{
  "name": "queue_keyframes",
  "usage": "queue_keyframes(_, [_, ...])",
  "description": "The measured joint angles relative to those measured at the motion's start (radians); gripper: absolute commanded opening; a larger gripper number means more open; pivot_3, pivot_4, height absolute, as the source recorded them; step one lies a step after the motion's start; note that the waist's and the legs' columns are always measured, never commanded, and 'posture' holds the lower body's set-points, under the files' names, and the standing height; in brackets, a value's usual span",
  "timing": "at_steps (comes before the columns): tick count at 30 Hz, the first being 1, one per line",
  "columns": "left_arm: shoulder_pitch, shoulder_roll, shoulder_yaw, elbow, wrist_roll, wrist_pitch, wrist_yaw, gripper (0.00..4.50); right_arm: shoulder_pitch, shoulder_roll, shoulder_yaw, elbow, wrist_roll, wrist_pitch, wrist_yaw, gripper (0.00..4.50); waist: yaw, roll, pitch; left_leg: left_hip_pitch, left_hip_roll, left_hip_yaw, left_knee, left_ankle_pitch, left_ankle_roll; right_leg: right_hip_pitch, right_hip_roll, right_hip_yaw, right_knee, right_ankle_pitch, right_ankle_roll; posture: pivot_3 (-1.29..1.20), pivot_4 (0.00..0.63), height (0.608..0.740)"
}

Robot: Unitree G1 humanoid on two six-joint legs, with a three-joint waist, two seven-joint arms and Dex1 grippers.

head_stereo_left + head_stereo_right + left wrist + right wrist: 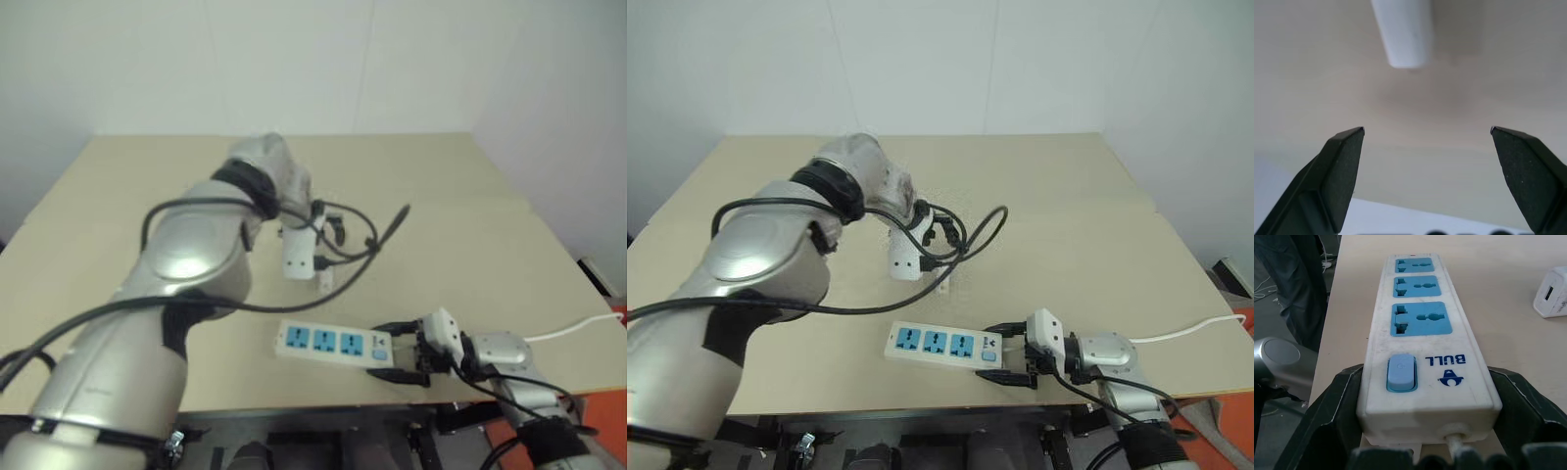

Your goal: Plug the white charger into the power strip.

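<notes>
Jaws around power strip (pixel 1422 333), switch end

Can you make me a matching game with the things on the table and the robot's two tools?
Things:
1. power strip
2. white charger
3. left tool
4. switch

States:
A. open, holding nothing
B. lying loose on the table beside the strip
C. blue, at the strip's cable end
D. squeezed at one end by the right tool

Pairs: 1-D, 2-B, 3-A, 4-C
</notes>
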State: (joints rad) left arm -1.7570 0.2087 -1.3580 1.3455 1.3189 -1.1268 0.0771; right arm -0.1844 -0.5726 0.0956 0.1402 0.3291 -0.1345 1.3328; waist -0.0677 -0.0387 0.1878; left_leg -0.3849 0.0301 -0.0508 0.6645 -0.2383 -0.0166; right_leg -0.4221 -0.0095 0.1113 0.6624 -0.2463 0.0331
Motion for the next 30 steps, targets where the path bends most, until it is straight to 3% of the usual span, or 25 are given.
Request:
queue_keyframes(4, [-0.004, -0.026, -0.051, 0.022, 0.073, -0.026, 0.184, 4.50, 0.008, 0.000, 0.006, -0.017, 0.000, 0.008, -0.018, 3.44, -0.001, 0.000, 0.000, 0.000, 0.000, 0.002, -0.001, 0.000, 0.000, 0.000, 0.000, 0.001, 0.001, 0.000, 0.000, 0.00, 0.150, 0.740])
queue_keyframes(9, [-0.012, -0.026, -0.017, 0.056, 0.059, -0.037, 0.134, 4.50, 0.015, -0.003, 0.007, -0.023, 0.000, 0.008, -0.029, 3.44, 0.000, 0.000, 0.000, 0.000, -0.001, 0.002, -0.001, 0.000, 0.000, 0.001, 0.000, 0.002, 0.001, 0.000, 0.000, 0.00, 0.150, 0.740])
queue_keyframes(21, [0.088, -0.040, 0.455, 0.105, -0.387, -0.030, -0.724, 4.50, 0.028, -0.003, 0.012, -0.038, -0.002, 0.008, -0.059, 3.44, -0.002, 0.000, 0.000, -0.001, 0.000, 0.003, -0.002, 0.000, 0.000, 0.002, 0.001, 0.003, 0.001, 0.000, 0.000, 0.00, 0.150, 0.740])
queue_keyframes(30, [0.140, -0.062, 0.659, 0.088, -0.580, 0.050, -1.127, 4.50, 0.056, -0.003, 0.013, -0.072, -0.003, 0.008, -0.099, 3.44, -0.002, 0.000, 0.000, 0.000, 0.000, 0.003, -0.002, 0.000, 0.000, 0.002, 0.001, 0.003, 0.002, 0.000, -0.001, 0.00, 0.150, 0.740])
